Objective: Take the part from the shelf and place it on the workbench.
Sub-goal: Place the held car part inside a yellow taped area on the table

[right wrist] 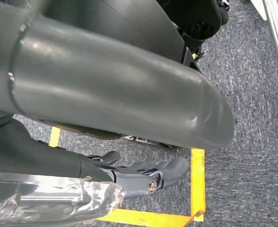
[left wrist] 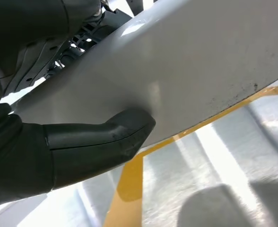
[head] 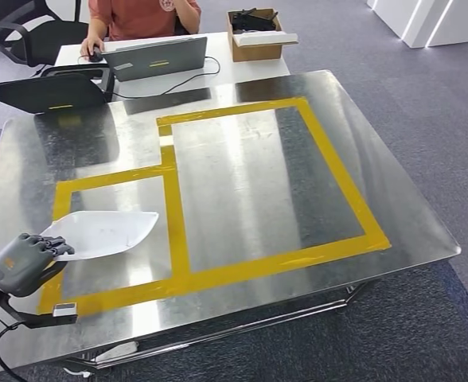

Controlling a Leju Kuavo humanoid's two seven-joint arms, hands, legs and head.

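Left hand (head: 26,261) gripping one end of a white part (head: 103,234), part lying over the smaller yellow-taped box on the steel workbench (head: 267,167), right hand (right wrist: 144,177) hanging over carpet, fingers loosely apart, holding nothing, person at laptop (head: 158,57) behind

i find no text, label, brand or number i can read. the round emblem on the seated person's orange shirt (head: 167,5) is too small and cut off to make out, and the silver laptop's lid (head: 159,57) carries only blurred marks.
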